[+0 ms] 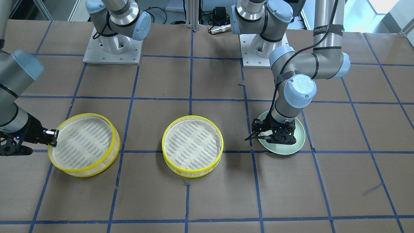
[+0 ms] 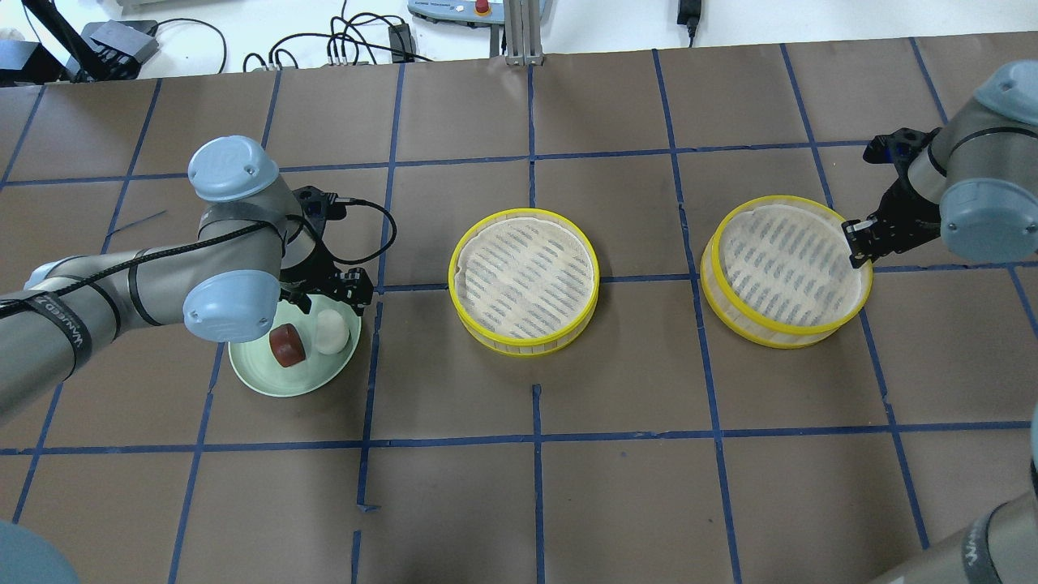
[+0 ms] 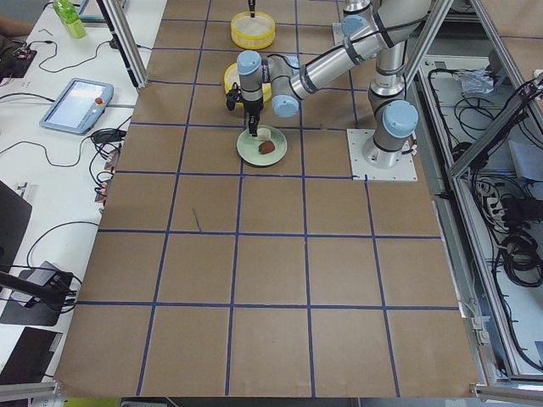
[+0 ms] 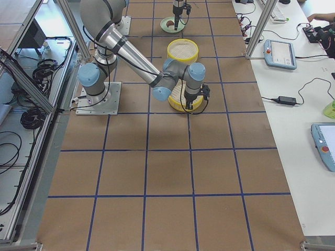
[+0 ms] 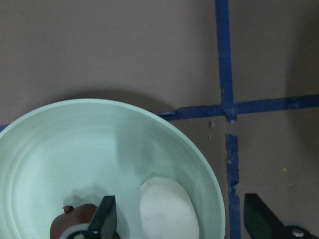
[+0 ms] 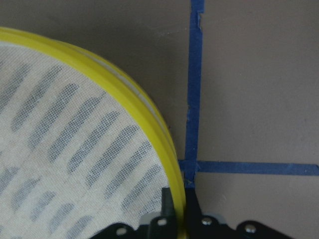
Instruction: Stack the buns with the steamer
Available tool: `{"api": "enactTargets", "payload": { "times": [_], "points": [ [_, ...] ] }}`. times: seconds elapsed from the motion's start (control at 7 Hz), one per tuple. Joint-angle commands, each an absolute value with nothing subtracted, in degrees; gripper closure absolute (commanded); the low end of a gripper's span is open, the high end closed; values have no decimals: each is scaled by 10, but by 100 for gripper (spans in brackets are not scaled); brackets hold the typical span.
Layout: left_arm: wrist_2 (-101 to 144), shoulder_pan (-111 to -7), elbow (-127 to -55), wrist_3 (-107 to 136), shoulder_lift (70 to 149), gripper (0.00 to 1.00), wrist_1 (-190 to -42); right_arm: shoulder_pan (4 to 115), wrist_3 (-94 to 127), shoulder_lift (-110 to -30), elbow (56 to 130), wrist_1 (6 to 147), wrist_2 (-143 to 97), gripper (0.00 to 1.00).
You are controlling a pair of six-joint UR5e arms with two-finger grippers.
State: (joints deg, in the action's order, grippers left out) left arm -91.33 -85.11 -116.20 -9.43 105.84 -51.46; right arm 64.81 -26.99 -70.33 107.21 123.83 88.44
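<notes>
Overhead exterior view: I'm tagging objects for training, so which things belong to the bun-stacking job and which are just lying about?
Job: white bun, reddish-brown bun, green plate, middle steamer, gripped steamer, left end effector, right end effector.
Lying about: cables, power brick, both beyond the table's far edge.

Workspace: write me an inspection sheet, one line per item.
Surface: brown paper table with a blue tape grid.
Job's things: white bun and reddish-brown bun on the pale green plate; middle steamer and right-hand steamer, both holding no buns.
Clutter: nothing seen.
Grippers: left gripper open, fingers either side of the white bun; right gripper shut on the right-hand steamer's rim.
Cables: black wrist cable loops beside the left arm.
Surroundings: loose cables beyond the table's far edge; teach pendant on the side bench.
</notes>
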Motion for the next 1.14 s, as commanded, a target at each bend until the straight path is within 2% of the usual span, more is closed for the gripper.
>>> {"api": "enactTargets", "payload": {
  "times": [0.0,0.14,0.29,0.43,0.71,0.86,1.0],
  "points": [
    [-928,-850,-1166,-93,1058,62,-517,649,-266,-735,1031,1158,878,94],
    [-935,-849,-1178,-93,1059,86,-517,657,-238,-757,1015,1106,848,94],
    [-934,-847,-1179,-88,1050,96,-517,659,-191,-761,1015,1092,817,94],
    [-934,-851,-1155,-69,1023,97,-519,684,-152,-761,1014,1092,796,93],
    [-879,-885,-998,27,989,96,-741,779,-30,-762,1011,1110,795,92],
    [-869,-938,-957,112,996,96,-768,806,6,-761,1008,1131,796,92],
    [-829,-1000,-957,212,1012,96,-753,809,7,-761,1008,1131,796,92]
  ]
}}
